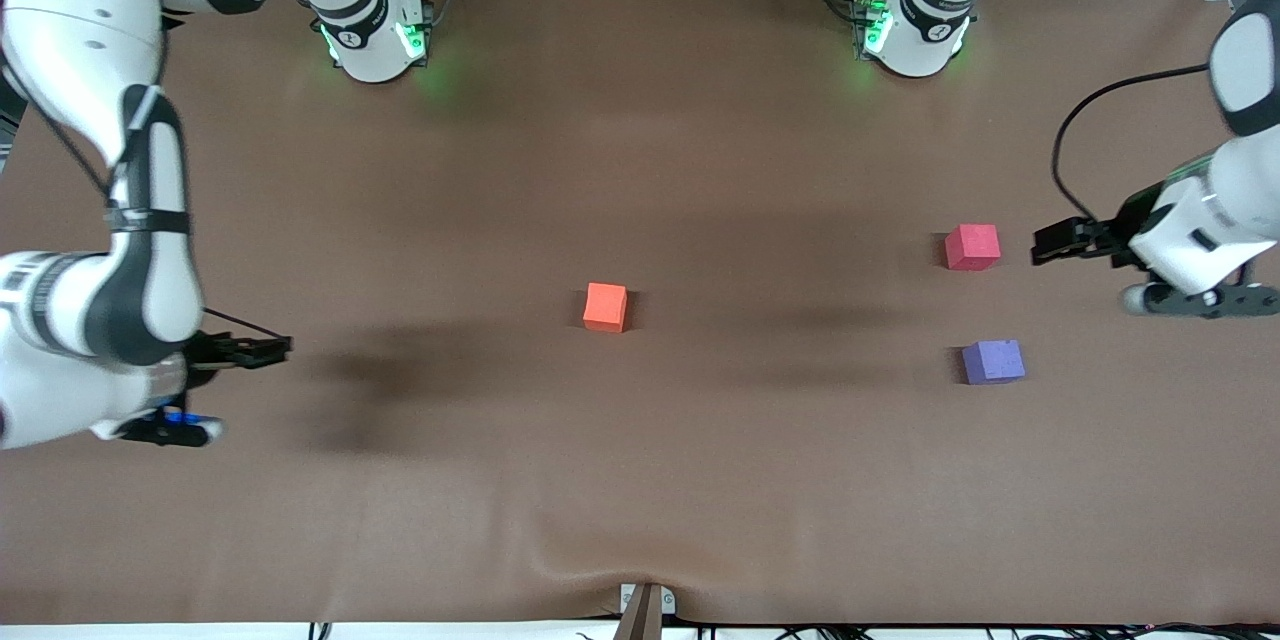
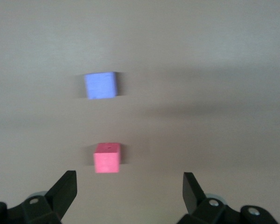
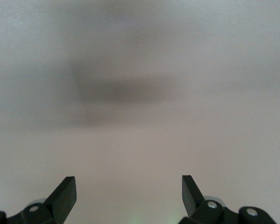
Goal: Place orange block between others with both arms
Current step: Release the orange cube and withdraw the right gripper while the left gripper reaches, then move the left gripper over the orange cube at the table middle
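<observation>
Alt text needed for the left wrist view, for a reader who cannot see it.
The left pincer hangs open and empty above the brown table, its two black fingers wide apart. Past them, a pinkish-red cube sits on the table, with a bluish-purple cube further from the pincer; the two stand apart.

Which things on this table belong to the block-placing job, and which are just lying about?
Job:
orange block, mid-table
pinkish-red cube
bluish-purple cube, nearer the front camera
left gripper, open, empty
right gripper, open, empty

Lying about:
nothing on the brown table
</observation>
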Robot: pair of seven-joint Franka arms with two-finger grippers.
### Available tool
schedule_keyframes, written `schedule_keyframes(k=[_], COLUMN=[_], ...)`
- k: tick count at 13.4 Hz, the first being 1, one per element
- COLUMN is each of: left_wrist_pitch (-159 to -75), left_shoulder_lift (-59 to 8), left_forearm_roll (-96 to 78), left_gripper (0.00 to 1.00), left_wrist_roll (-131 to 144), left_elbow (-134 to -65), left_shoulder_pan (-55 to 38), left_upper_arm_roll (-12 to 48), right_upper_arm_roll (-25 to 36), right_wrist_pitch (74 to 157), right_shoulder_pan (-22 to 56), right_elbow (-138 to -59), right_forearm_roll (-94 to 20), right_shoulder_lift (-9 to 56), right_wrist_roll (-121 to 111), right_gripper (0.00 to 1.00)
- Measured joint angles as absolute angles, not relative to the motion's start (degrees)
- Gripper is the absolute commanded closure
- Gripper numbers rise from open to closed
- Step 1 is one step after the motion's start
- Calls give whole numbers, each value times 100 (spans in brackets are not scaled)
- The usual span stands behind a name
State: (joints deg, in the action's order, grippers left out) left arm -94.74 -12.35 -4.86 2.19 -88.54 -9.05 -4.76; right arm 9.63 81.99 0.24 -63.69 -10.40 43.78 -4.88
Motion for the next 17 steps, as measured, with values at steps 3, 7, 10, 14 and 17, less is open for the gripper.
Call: schedule_keyframes(k=[3,7,10,14,17], left_wrist_pitch=[-9703,-10201,-10622,-11410,-12186], left_shoulder_lift=[-1549,-2099,-2431,-2934,-3418], left_forearm_roll=[-585,-587,-686,-866,-867], left_gripper=[0,0,0,0,0], left_wrist_roll=[1154,2286,2379,2580,3155], left_elbow=[-8648,-8296,-8218,-8213,-8186], left_shoulder_pan=[-1466,-2404,-2649,-2849,-3206], left_upper_arm_roll=[-426,-405,-400,-394,-386], right_upper_arm_roll=[960,941,903,888,901], right_wrist_pitch=[8099,7886,7733,7717,7790], right_shoulder_pan=[-70,-2,59,73,73], right_elbow=[-6522,-7221,-7820,-7977,-7956], right_forearm_roll=[-821,-741,-737,-735,-711], right_shoulder_lift=[3963,2556,1383,946,942], right_wrist_roll=[-756,-761,-757,-707,-514], right_gripper=[0,0,0,0,0])
